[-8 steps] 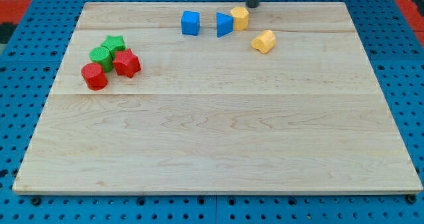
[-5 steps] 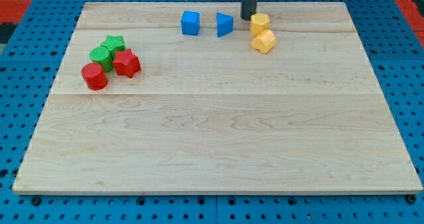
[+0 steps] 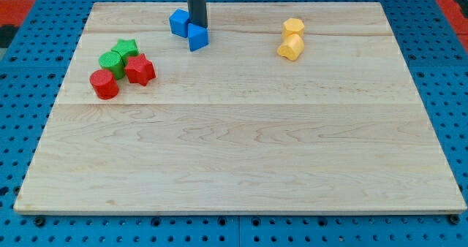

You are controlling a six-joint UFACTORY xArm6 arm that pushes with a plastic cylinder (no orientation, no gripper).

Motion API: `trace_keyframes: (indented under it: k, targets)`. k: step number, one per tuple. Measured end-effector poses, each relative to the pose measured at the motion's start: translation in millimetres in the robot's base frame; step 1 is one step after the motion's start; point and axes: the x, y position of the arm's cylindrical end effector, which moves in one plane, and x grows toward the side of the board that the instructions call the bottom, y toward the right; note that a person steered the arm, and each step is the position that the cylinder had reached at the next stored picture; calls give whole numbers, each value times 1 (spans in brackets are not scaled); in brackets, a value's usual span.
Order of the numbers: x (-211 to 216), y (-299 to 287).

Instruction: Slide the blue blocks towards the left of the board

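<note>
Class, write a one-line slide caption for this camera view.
My tip sits against two blue blocks near the board's top edge.

One camera looks down at a slant on the pale wooden board (image 3: 241,145), from beyond its near edge. The whole board fits in view, its far edge toward the view's top.
</note>
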Motion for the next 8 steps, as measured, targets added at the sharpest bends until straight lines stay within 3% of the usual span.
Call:
trace_keyframes:
  k: [1, 2, 3, 5, 7, 8]
  targets:
    - [5, 15]
    - [5, 97]
    - [32, 105]
    - [52, 14]
    - [32, -35]
    - [59, -40]
